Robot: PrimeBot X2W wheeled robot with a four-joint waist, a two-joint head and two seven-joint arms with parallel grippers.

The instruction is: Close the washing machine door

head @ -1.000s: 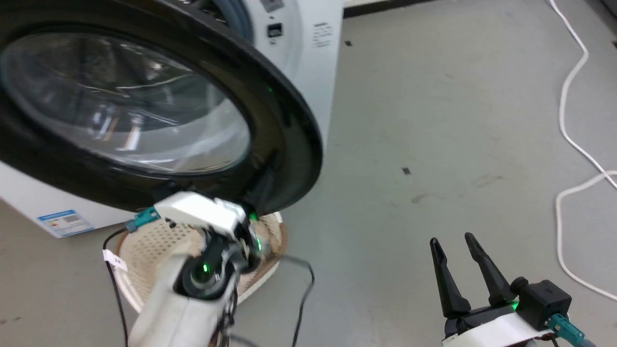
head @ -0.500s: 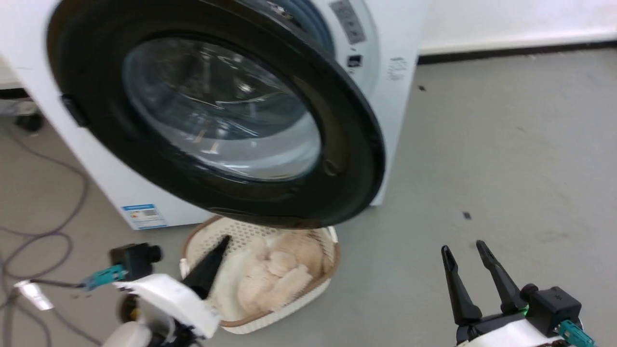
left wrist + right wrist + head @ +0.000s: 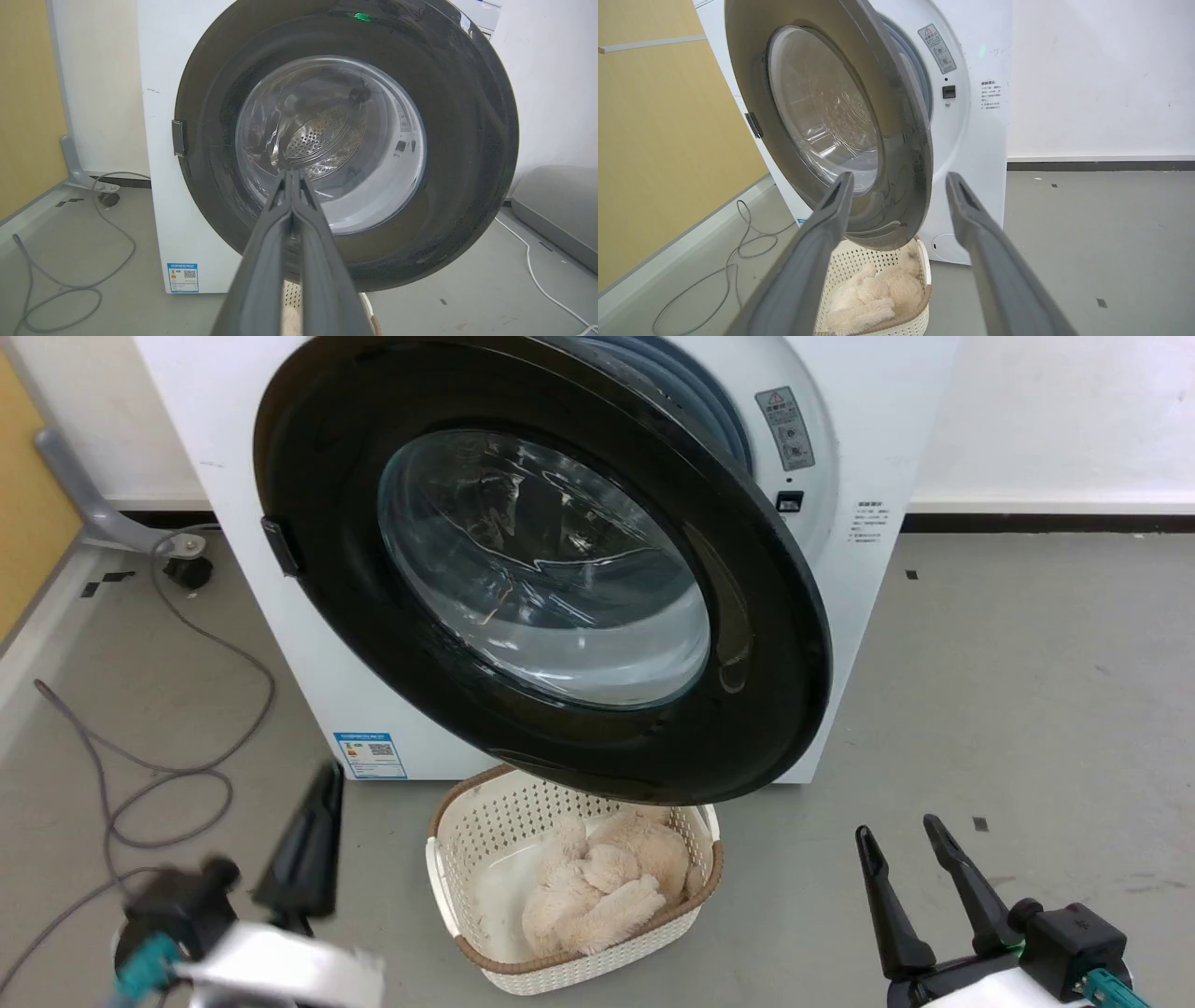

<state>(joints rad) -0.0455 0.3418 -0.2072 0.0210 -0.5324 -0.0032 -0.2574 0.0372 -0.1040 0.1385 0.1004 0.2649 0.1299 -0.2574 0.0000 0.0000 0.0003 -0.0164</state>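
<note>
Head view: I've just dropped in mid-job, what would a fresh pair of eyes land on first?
The big black-rimmed washing machine door, with its bulging glass window, dominates the upper middle and stands ajar from the white washing machine. Directly below it sits a cream basket holding a beige plush toy. The left gripper, fingers pressed together, is at lower left, and the open right gripper is at lower right.

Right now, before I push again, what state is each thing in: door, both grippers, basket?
door: partly open, not latched, its right edge standing off the machine front.
left gripper: shut, empty, not touching the door.
right gripper: open, empty, apart from the door.
basket: upright below the door's lower edge, holding a plush toy.
</note>
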